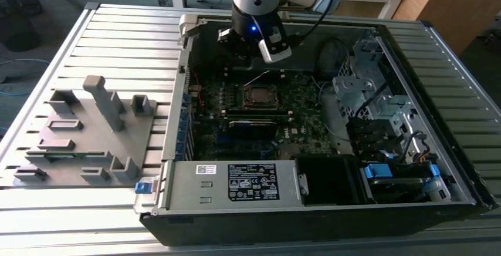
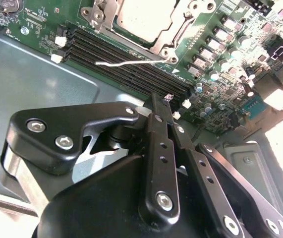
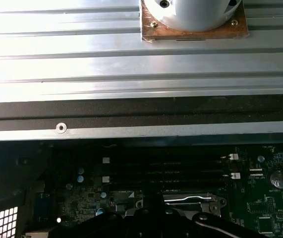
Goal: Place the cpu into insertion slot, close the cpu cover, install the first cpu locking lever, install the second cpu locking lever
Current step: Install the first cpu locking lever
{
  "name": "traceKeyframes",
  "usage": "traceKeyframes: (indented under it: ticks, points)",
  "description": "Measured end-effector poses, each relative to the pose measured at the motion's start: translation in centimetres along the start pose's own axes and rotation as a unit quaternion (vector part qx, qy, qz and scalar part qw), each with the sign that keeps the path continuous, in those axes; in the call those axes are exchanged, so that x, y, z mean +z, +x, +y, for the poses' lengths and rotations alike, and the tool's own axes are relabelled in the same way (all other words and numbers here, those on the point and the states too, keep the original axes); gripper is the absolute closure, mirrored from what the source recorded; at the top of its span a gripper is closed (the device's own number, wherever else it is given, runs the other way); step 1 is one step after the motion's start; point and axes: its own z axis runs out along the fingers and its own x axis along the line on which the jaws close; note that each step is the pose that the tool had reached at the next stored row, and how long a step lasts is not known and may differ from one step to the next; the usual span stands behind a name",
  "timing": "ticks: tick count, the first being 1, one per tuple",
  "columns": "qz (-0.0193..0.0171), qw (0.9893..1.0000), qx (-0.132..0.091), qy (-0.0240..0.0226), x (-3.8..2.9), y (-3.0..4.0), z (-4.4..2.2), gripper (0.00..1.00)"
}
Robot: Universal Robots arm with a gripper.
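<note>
Gripper [image 2: 165, 101] hangs over the board [image 2: 32, 22], fingers pinched shut on nothing (empty-handed). In the exterior view the cpu [image 1: 259, 96] lies at its six o'clock, cover [image 2: 100, 14] flat around it, thin lever [image 2: 129, 63] sticking out beside it.

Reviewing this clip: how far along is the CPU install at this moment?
Done: the cpu sits in the insertion slot, and the cpu cover appears lowered around it. In hand: nothing; the end effector is shut and empty, near the memory slots beside the socket. Left: one thin locking lever sticks out unlatched; the other lever's state cannot be told.
</note>
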Motion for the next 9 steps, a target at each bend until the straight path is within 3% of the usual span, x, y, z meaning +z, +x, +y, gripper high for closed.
traceKeyframes:
  ticks: [9]
  points:
    - [0.0001,1.0,0.0,0.0001,0.15,0.0,-0.04,0.9]
